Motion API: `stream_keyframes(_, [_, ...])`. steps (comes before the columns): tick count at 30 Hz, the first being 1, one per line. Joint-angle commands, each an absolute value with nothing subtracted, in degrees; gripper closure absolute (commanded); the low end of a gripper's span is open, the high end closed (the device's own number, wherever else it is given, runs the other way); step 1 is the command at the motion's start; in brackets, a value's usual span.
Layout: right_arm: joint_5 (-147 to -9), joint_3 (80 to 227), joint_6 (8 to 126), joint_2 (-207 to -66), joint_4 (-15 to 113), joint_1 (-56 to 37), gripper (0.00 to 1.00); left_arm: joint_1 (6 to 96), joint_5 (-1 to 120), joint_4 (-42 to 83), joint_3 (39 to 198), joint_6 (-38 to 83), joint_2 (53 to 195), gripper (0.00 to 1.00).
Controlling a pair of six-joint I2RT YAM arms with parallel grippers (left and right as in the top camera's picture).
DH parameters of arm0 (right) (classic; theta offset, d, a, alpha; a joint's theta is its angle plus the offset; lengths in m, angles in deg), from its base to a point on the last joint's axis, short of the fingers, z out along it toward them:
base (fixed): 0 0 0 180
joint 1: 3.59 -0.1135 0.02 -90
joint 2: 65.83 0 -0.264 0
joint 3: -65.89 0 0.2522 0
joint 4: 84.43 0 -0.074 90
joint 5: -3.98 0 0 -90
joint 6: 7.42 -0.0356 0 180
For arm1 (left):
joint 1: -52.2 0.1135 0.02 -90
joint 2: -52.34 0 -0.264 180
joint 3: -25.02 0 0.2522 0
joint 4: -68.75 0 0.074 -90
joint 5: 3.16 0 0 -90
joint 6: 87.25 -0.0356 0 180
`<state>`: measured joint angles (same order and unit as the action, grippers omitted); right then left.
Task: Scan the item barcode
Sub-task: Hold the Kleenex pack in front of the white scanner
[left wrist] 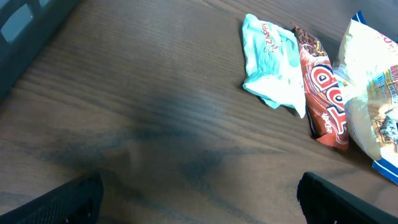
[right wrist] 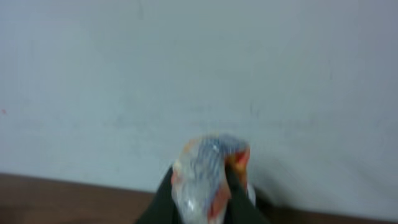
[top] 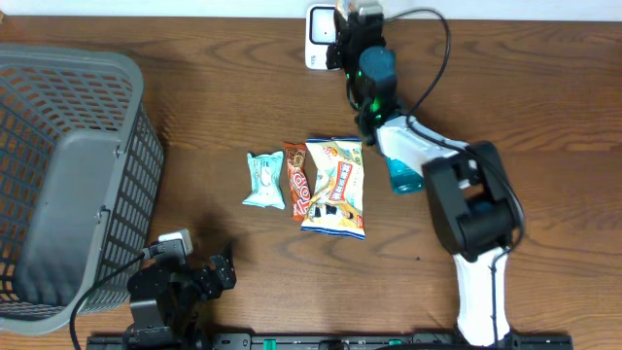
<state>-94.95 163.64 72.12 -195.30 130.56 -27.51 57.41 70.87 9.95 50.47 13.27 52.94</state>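
Three packets (top: 296,183) on brown wood table (top: 224,97); pale wall (right wrist: 186,62).

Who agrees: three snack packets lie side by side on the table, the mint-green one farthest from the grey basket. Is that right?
No. The overhead view shows the mint-green packet nearest the grey basket, not farthest; the yellow packet is farthest. The three do lie side by side on the table.

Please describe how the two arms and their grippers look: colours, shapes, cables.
The right arm has white links, bulky black joints, a teal cylinder, a green light and a looping black cable. The left arm is black, with a small pale part on top. The left gripper and right gripper both have dark fingers.
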Motion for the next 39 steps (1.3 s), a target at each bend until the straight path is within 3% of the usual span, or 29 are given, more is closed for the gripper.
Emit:
stream_keyframes(1, [-96.2,169.6,73.1,-199.7,131.1,-27.6,0.99,57.7,70.8,5.8,50.4,13.4,52.8,0.02])
stream_keyframes(11, [-95.3,188.4,76.5,-210.4,121.1,-27.8,0.99,57.7,70.8,5.8,50.4,13.4,52.8,0.02])
stream_keyframes(32, [-91.2,188.6,82.6,-211.2,111.2,-28.4,0.99,57.7,70.8,5.8,50.4,13.4,52.8,0.02])
stream_keyframes(39, [-91.2,188.6,85.5,-212.1,114.3,-28.3,0.99,57.7,70.8,5.8,50.4,13.4,52.8,0.02])
